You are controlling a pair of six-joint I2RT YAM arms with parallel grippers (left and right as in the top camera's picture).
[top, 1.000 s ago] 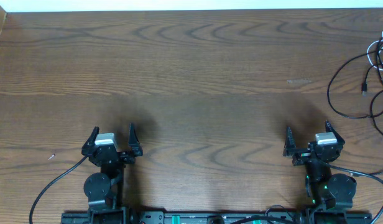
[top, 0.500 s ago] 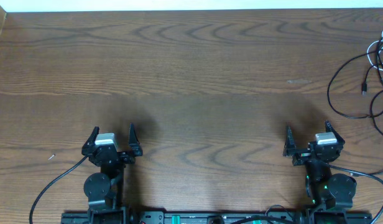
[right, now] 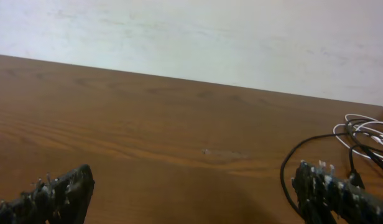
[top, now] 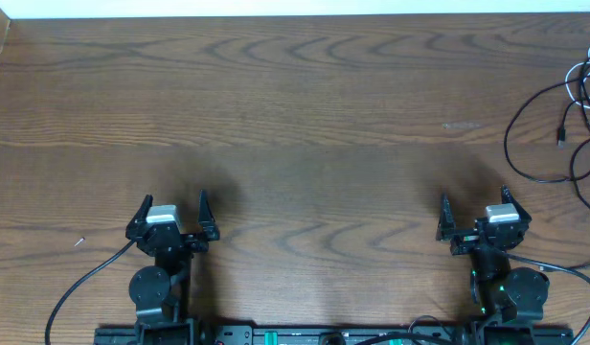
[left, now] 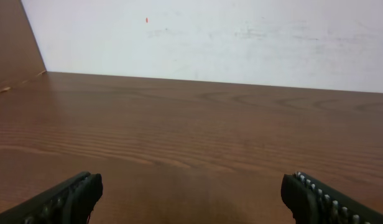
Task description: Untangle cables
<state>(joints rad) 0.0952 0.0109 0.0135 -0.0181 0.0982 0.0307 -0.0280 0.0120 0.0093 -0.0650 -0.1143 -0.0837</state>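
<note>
The cables (top: 563,125) lie in a loose tangle at the far right edge of the table, mostly thin black cords with a white one near the top right. In the right wrist view the cables (right: 359,134) show at the far right, black loop and white strands. My left gripper (top: 173,209) is open and empty near the front left. My right gripper (top: 475,204) is open and empty near the front right, short of the cables. In the wrist views both the left gripper (left: 191,193) and the right gripper (right: 191,190) have fingers wide apart over bare wood.
The wooden table (top: 295,115) meets a white wall at the back. A raised wooden side edge (top: 0,48) runs along the far left. Thick black arm cables (top: 84,283) trail off the front by each arm base.
</note>
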